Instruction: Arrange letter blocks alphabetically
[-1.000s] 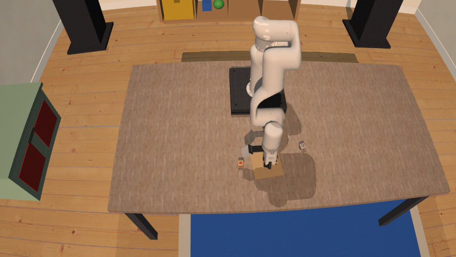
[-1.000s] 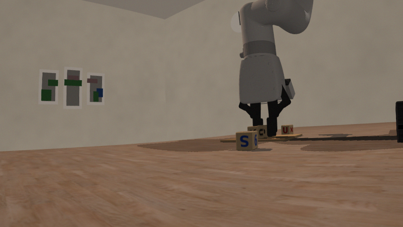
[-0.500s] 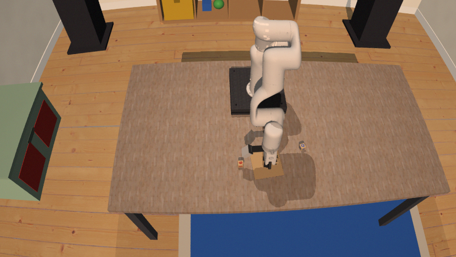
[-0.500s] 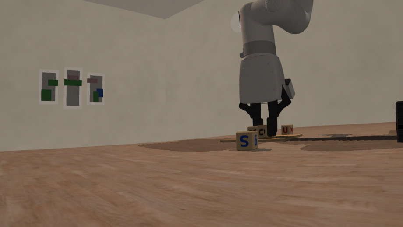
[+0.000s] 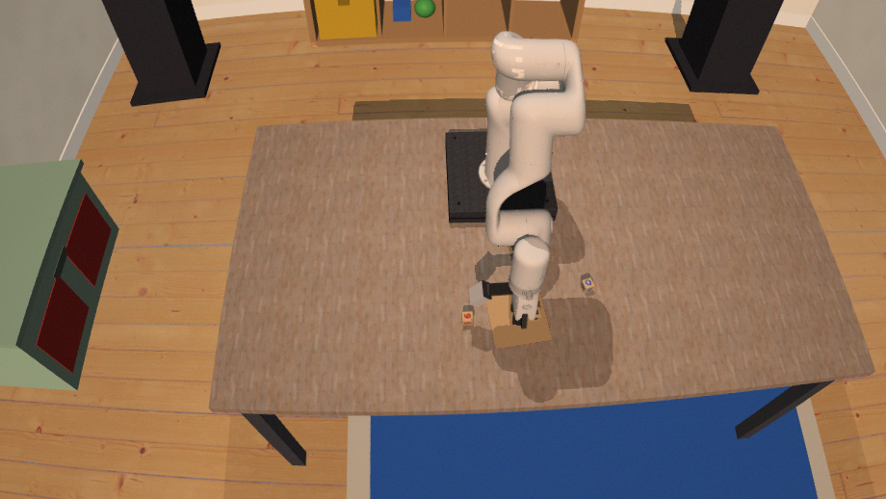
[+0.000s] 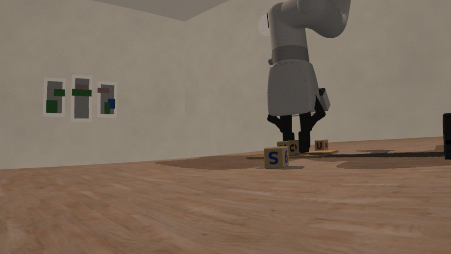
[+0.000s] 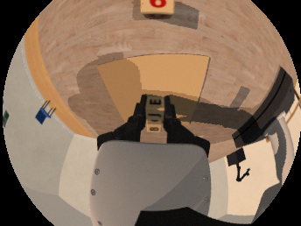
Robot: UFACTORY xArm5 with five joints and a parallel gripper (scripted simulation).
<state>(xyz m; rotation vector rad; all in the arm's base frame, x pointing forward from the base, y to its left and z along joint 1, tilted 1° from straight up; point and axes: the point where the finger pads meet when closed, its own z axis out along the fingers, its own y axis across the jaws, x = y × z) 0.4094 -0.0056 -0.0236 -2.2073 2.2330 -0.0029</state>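
A tan mat [image 5: 519,327] lies on the table in front of the robot's base; it also shows in the wrist view [image 7: 154,81]. My gripper [image 5: 520,321] points straight down over the mat and is shut on a wooden block [image 6: 291,146] with a black mark on its side, down at the mat's surface. The wrist view shows that block [image 7: 154,116] between the fingers; its top face shows a dark letter. A block with a red 6 on top [image 5: 468,316] stands on the table just off the mat's left edge. Another block [image 5: 586,283] stands on the table off the mat's right side.
The black base plate [image 5: 471,179] lies behind the mat. In the exterior view the near block [image 6: 276,157] shows a blue S on its side, and the far block [image 6: 321,145] shows red U and X. A green cabinet [image 5: 43,273] stands left of the table.
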